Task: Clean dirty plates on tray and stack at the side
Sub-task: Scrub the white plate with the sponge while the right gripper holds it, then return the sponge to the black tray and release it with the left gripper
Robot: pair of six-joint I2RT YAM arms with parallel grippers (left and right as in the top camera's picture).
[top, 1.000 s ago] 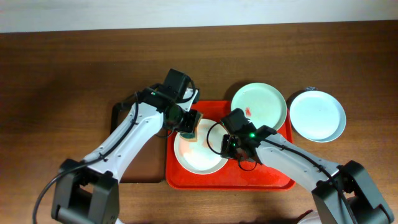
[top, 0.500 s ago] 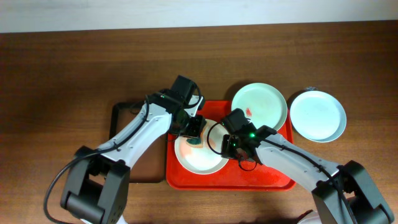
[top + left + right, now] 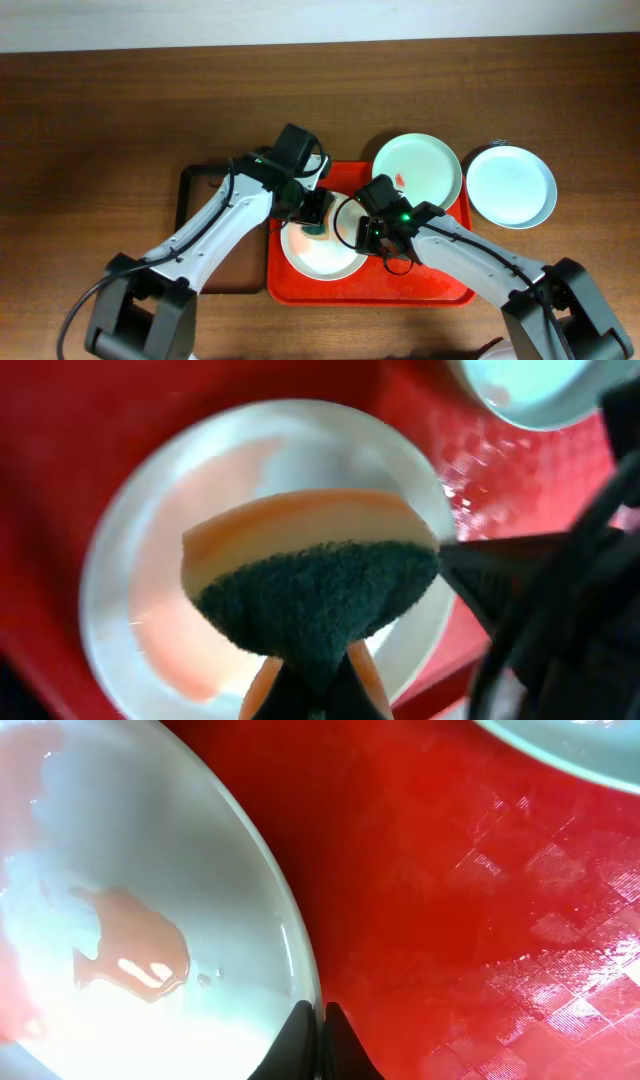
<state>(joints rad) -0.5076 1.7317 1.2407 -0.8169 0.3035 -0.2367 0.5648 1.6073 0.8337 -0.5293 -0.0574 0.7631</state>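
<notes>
One light blue-green plate [image 3: 510, 186] sits cleared on the desk [image 3: 100, 120], while on the red tray [image 3: 420, 285] the left pincer [image 3: 312, 682] holds a sponge [image 3: 315, 595] over the white plate [image 3: 320, 255], its rim pinched by the right pincer [image 3: 320, 1018], and the smeared mint plate [image 3: 417, 168] waits.

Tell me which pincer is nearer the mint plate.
Right. The right pincer grips the white plate beside the mint plate; the left pincer, holding the sponge, is farther off.
</notes>
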